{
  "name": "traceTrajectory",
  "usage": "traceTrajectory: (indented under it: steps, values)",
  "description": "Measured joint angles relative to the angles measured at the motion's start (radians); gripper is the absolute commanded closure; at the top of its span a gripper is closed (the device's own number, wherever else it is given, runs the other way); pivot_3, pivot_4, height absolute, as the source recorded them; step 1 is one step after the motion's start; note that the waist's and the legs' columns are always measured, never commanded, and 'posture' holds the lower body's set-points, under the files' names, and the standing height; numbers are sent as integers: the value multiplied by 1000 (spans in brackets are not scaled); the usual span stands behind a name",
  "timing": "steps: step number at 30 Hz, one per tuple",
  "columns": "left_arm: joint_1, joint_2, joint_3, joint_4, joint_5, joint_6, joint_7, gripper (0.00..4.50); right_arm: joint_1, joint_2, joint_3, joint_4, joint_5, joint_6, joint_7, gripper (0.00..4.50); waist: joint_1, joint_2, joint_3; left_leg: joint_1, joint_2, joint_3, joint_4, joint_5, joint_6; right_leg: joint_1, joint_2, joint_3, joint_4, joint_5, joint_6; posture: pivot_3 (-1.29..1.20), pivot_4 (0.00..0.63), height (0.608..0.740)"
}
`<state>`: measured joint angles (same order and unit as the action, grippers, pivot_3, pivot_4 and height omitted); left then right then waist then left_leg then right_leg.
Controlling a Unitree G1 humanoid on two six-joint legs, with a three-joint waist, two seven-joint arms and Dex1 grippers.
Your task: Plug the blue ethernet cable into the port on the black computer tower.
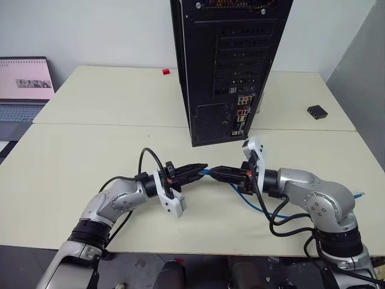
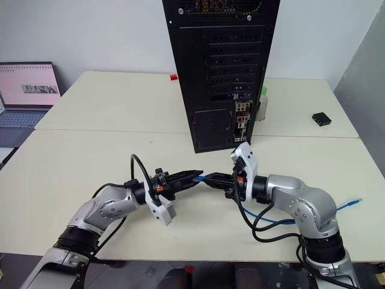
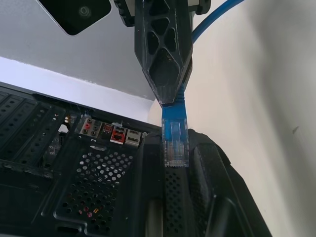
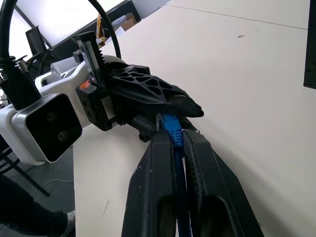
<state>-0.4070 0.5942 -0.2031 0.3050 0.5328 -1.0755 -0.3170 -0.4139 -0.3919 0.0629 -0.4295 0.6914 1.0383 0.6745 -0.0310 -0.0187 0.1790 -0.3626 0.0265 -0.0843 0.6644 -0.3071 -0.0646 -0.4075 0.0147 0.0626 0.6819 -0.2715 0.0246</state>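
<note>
An open laptop (image 1: 24,90) sits far left, a small black box (image 1: 317,111) far right, on cream tables (image 1: 108,102).

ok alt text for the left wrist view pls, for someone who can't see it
The left pincer and the right pincer both grip the blue ethernet cable near its clear plug, tip to tip. Behind them stands the black computer tower, its rear ports and mesh grille showing.

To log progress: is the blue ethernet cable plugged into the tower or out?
Out. The blue ethernet cable is between both grippers, before the black computer tower.
</note>
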Motion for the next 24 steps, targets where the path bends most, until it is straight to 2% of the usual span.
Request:
traceTrajectory:
  steps: [3,5,17,22,24]
  values:
    - [0,2,-10,0,-16,6,-7,4202,-1,-4,0,0,1,1,3,4500,0,0,0,0,0,0,0,0,0,0,0,0,0,0,0,0,150,740]
    - [0,2,-20,1,-43,19,-22,3642,-2,-7,0,1,1,1,3,4500,0,0,0,0,0,0,0,0,0,0,0,0,0,0,0,0,150,740]
    - [31,0,-67,5,-269,187,-163,1269,-12,-19,0,0,11,-3,0,4500,-1,0,0,0,0,0,0,0,0,0,0,0,0,0,0,0,150,740]
    - [95,-14,-63,-40,-435,385,-243,1269,-11,-19,-18,-7,-2,-34,-39,4500,-1,0,0,0,0,-1,0,0,0,0,0,0,0,0,0,0,150,740]
    - [128,-48,-39,-119,-529,551,-256,1269,-9,-19,-37,-16,-32,-77,-79,4500,0,0,0,-1,0,-1,0,0,0,0,0,0,0,0,0,0,150,740]
